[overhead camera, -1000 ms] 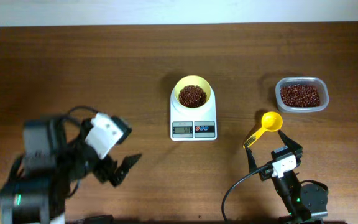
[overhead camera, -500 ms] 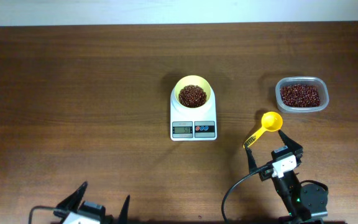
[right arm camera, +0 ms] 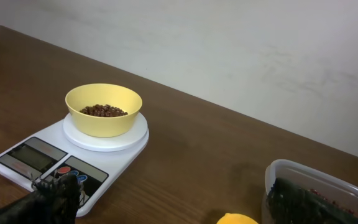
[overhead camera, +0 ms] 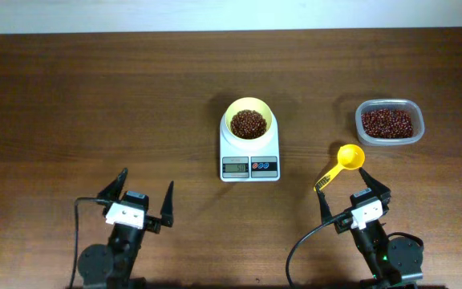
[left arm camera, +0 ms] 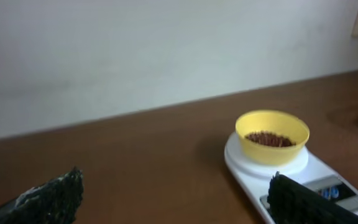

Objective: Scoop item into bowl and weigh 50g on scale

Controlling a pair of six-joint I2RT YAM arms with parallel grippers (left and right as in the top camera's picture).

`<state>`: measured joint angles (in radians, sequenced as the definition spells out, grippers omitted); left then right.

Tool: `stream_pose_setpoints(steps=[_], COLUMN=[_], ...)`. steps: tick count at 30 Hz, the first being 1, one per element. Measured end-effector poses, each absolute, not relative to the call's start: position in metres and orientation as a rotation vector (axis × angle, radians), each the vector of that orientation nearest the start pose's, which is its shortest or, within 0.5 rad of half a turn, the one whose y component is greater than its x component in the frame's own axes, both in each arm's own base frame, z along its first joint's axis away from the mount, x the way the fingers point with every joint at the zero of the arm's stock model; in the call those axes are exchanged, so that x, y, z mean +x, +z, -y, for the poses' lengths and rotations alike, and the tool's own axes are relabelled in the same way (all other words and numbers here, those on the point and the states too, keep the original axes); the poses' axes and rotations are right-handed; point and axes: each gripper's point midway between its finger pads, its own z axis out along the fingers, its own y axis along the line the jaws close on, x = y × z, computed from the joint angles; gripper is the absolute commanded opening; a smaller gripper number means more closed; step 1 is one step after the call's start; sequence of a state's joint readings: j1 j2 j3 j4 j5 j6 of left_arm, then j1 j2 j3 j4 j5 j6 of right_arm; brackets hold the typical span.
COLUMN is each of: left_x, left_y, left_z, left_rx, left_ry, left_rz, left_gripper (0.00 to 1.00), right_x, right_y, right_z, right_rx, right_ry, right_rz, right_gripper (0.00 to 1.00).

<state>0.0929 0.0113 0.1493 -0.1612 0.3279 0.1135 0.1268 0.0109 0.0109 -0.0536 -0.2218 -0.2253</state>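
Note:
The pale-yellow bowl (overhead camera: 249, 120) stands on the white scale (overhead camera: 249, 152) at the table's middle and holds dark red-brown beans (overhead camera: 249, 123). Bowl (left arm camera: 272, 135) and scale (left arm camera: 316, 177) show in the left wrist view, and bowl (right arm camera: 104, 109) and scale (right arm camera: 73, 155) in the right wrist view. More beans (overhead camera: 387, 123) fill the clear tub (overhead camera: 389, 121) at the right. The yellow scoop (overhead camera: 342, 163) lies empty on the table between scale and tub. My left gripper (overhead camera: 141, 197) is open and empty at the front left. My right gripper (overhead camera: 353, 191) is open and empty just in front of the scoop.
The clear tub (right arm camera: 319, 193) sits close to my right gripper's right finger in the right wrist view. The scoop's bowl (right arm camera: 237, 219) shows at that view's bottom edge. A pale wall runs behind the table's far edge.
The left arm has swung from a folded pose at the far left, dropped to the front edge, and is now moving forward with open fingers pointing at the table's far side. The right arm has not moved.

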Motion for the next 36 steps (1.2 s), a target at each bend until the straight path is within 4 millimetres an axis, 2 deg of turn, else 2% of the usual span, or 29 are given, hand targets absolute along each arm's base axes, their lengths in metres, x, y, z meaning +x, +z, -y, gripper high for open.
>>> stream_pose_setpoints(steps=[3, 6, 11, 16, 20, 31, 36], left_x=[0.24, 0.241, 0.242, 0.246, 0.246, 0.246, 0.246], left_y=[0.187, 0.166, 0.166, 0.164, 0.16, 0.16, 0.16], left_z=[0.033, 0.032, 0.029, 0.002, -0.01, -0.011, -0.011], left_rx=[0.264, 0.239, 0.214, 0.06, -0.004, -0.012, -0.011], left_ry=[-0.097, -0.128, -0.125, -0.025, 0.021, 0.024, 0.024], left_rz=[-1.546, -1.601, -1.606, -1.626, -1.643, -1.644, -1.644], left_gripper=[0.99, 0.99, 0.99, 0.99, 0.99, 0.99, 0.99], right_x=[0.236, 0.236, 0.236, 0.236, 0.236, 0.236, 0.242], right_y=[0.163, 0.163, 0.163, 0.163, 0.163, 0.163, 0.162], right_z=[-0.068, -0.068, -0.068, -0.068, -0.068, -0.068, -0.046], right_rx=[-0.45, -0.451, -0.45, -0.45, -0.45, -0.45, -0.361], right_ry=[0.105, 0.104, 0.105, 0.105, 0.105, 0.104, 0.007], right_rz=[-1.561, -1.56, -1.561, -1.561, -1.56, -1.561, -1.591], right_gripper=[0.99, 0.99, 0.99, 0.99, 0.99, 0.99, 0.99])
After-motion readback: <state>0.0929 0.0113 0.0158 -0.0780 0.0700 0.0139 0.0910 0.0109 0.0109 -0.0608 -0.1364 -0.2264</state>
